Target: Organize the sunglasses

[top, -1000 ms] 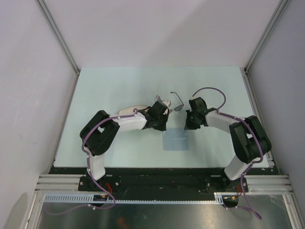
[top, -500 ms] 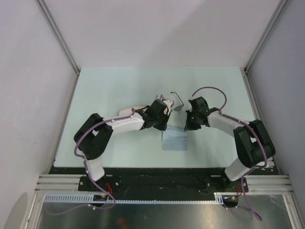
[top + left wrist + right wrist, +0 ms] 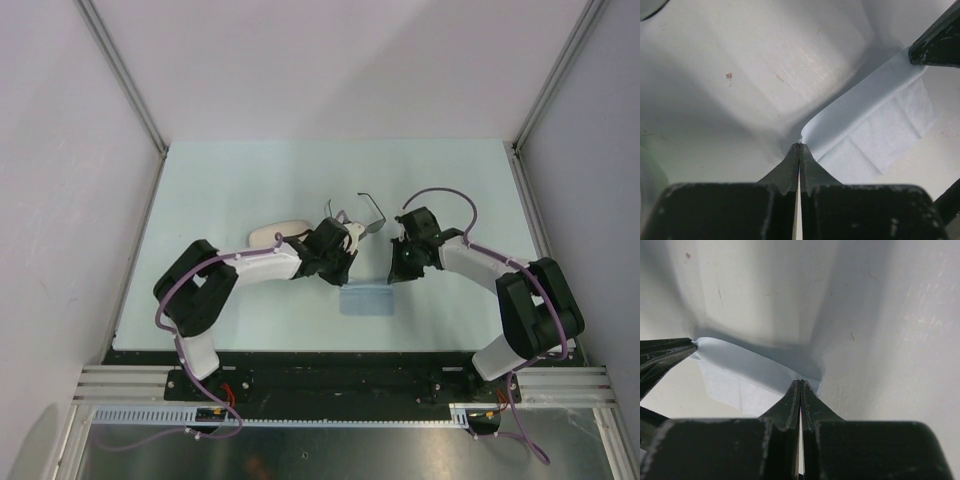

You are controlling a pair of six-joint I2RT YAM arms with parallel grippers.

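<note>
Your left pincer [image 3: 799,146] is clamped shut on one corner of the light-blue cloth [image 3: 880,135], and your right pincer [image 3: 800,382] is pinched tight on the neighbouring corner, so that edge runs stretched between the two tips. Rest of the cloth drops onto the worktop [image 3: 250,180] below them. You've got the sunglasses [image 3: 372,224] just past both pincers, roughly between them, nothing gripping them. Beige case [image 3: 275,234] lies out on the left pincer's outer side.
</note>
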